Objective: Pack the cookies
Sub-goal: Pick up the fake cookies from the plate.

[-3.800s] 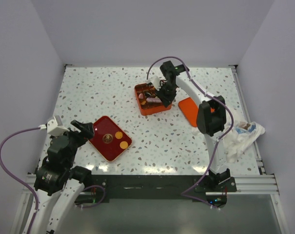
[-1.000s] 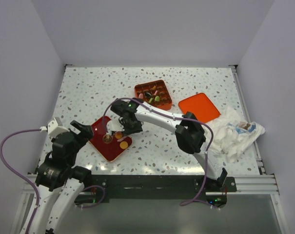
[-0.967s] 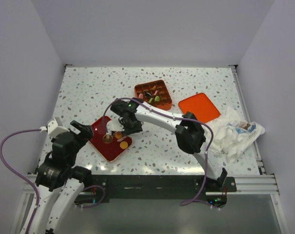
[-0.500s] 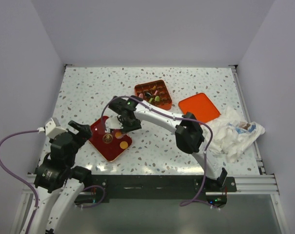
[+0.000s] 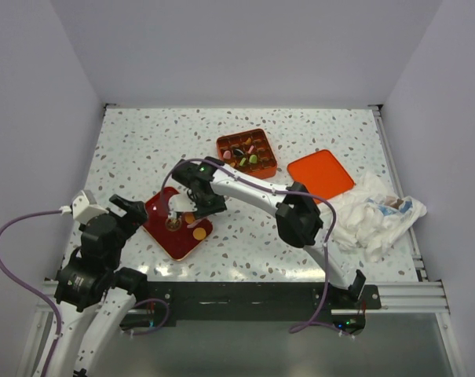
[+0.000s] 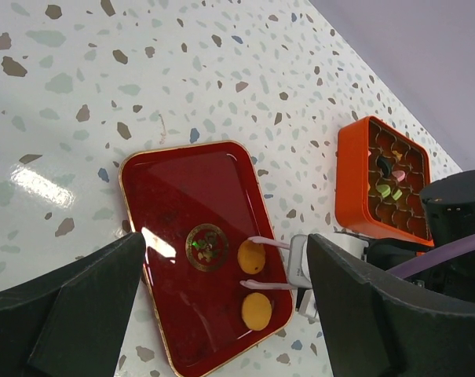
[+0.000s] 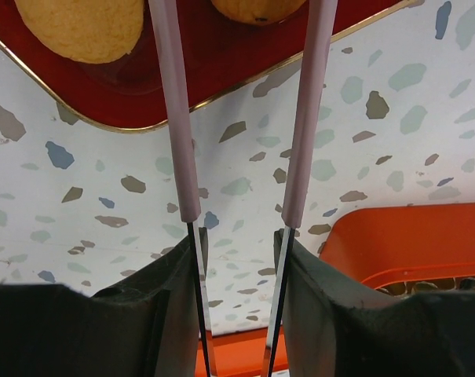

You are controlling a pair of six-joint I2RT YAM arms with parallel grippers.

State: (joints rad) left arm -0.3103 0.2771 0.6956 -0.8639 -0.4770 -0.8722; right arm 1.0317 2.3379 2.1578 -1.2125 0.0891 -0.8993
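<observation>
Two orange cookies [image 5: 189, 218] [image 5: 199, 233] lie on a dark red tray [image 5: 160, 229]. More cookies in mixed colours fill the orange box [image 5: 247, 153]. My right gripper [image 5: 198, 198] is shut on pink-tipped tweezers [image 6: 265, 262]. The tweezers' two arms [image 7: 174, 118] straddle the upper cookie [image 6: 251, 256], which sits between them at the top edge of the right wrist view [image 7: 257, 8]. The other cookie [image 6: 257, 311] [image 7: 84, 27] lies just outside the arms. My left gripper [image 5: 123, 208] hovers open at the tray's left side [image 6: 174, 196], holding nothing.
The box's orange lid [image 5: 320, 173] lies flat to the right of the box. A crumpled white cloth [image 5: 378, 216] sits at the table's right edge. In the right wrist view the box's corner [image 7: 410, 243] shows behind my right gripper [image 7: 237, 251].
Seconds ago my right gripper was at the orange box; it has swung to the red tray and edged slightly left in the last second. The left arm has barely shifted.
</observation>
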